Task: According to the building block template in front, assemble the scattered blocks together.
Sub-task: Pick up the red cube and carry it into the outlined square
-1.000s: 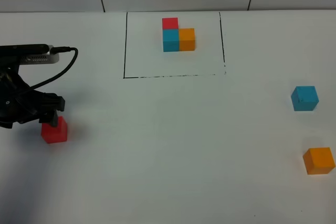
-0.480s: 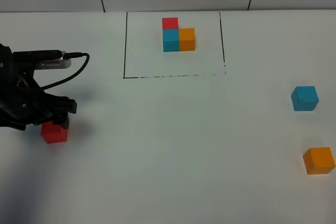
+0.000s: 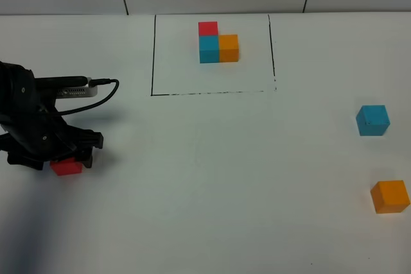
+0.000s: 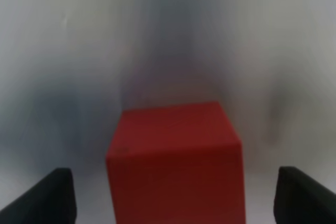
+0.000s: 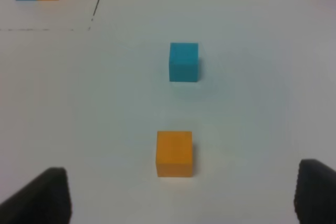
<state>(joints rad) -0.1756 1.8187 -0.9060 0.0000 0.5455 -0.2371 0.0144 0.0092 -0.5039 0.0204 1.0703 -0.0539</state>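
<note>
Left gripper [image 3: 56, 153] hangs low by the left edge of the table [image 3: 205, 178], jaws wide, straddling the red cube [image 4: 176, 161] without touching it. Right gripper [image 5: 184, 191] is also spread wide and holds nothing, facing the orange cube [image 3: 390, 196] and cyan cube [image 3: 373, 120] near the right edge. The template [image 3: 218, 44] sits inside its black frame [image 3: 153, 56] at the far edge.

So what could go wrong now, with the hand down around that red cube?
The left hand is open, a finger on each side of the red cube; if one touches first on closing, the cube might twist or slide away. The cyan cube and orange cube lie far off to the right, so a weak grip could drop the red one on the long carry.
</note>
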